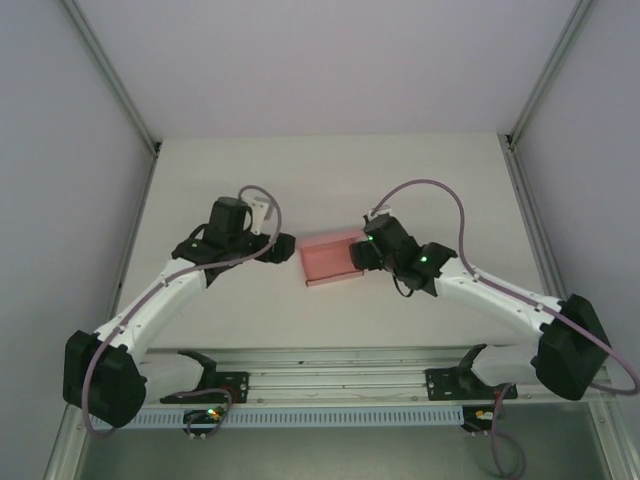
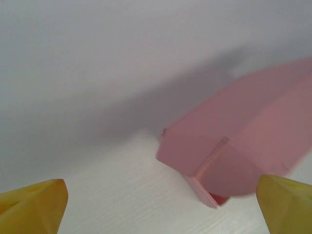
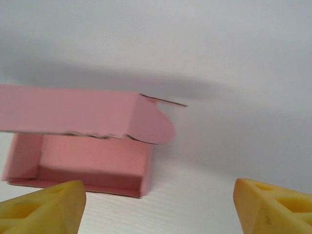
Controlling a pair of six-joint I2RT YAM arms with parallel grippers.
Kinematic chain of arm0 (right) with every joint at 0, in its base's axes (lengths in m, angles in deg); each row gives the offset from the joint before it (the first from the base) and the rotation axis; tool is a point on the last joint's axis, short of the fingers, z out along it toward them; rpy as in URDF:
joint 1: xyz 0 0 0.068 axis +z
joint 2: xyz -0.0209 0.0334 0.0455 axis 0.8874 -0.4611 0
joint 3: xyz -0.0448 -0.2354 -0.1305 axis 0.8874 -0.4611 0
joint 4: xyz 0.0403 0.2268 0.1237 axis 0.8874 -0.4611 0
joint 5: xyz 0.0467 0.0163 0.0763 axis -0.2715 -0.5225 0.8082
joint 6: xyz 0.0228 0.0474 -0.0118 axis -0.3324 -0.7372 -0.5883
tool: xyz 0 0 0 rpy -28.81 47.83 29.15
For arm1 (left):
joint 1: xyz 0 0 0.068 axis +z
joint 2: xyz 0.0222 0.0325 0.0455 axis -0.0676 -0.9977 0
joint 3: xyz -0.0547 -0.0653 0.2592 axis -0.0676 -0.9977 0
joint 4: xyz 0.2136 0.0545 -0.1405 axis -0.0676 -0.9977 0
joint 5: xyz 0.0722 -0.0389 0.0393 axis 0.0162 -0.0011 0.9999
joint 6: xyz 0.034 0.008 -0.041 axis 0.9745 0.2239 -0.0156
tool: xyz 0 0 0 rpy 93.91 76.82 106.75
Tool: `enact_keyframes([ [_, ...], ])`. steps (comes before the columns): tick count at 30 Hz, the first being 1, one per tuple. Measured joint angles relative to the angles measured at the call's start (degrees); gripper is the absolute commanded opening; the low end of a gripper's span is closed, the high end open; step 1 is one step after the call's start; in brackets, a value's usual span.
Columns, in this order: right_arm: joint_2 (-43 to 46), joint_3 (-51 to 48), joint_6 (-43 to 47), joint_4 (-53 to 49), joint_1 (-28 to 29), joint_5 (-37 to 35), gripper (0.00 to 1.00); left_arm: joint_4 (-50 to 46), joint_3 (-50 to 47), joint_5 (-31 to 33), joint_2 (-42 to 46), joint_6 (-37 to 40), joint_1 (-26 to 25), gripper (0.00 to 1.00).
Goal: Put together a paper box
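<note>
Yellow fingertips (image 3: 46, 207) of the right gripper (image 3: 158, 209) stand wide apart with nothing between them. The box (image 3: 92, 163) sits just ahead, pink, its lid raised, near the middle of the table (image 1: 330, 170). The left gripper (image 2: 161, 209) is also wide and empty, just beside the box's opposite end.

The paper box (image 1: 332, 258) lies on the table (image 1: 330, 170), about midway across. The left gripper (image 1: 284, 248) is just beside the box's left end, and the right gripper (image 1: 362, 252) is at its right end. Both arms reach the box from the near edge.
</note>
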Motion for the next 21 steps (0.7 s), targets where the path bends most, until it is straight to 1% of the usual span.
enact_keyframes([
  [1, 0.8, -0.6, 2.9, 0.4, -1.3, 1.0, 0.84, -0.5, 0.0, 0.3, 0.0, 0.9, -1.5, 1.0],
  [2, 1.5, -1.3, 5.8, 0.9, -2.4, 2.2, 0.89, -0.8, 0.0, 0.6, 0.0, 1.9, -3.0, 1.0],
  [5, 3.7, -4.0, 15.7, 3.4, -4.7, 7.1, 0.91, -1.9, 0.0, 1.9, 0.0, 4.4, -6.8, 1.0],
  [7, 4.9, -6.0, 22.7, 5.4, -4.9, 10.9, 0.92, -2.5, 0.0, 3.6, 0.0, 5.4, -7.9, 1.0],
  [10, 4.7, -7.6, 32.2, 8.0, -6.1, 16.6, 0.92, -3.3, 0.7, 5.9, -1.4, 6.6, -8.0, 1.0],
  [12, 2.5, -6.7, 36.4, 9.0, -8.5, 19.4, 0.9, -3.4, 1.8, 6.8, -3.4, 7.4, -8.1, 1.0],
  [17, -6.7, -0.4, 41.9, 10.6, -14.8, 23.6, 0.86, -3.3, 3.9, 8.4, -8.9, 10.3, -9.1, 1.0],
  [21, -13.1, 4.2, 44.9, 10.5, -17.5, 28.2, 0.83, -3.3, 5.9, 9.2, -13.4, 12.5, -9.1, 0.94],
])
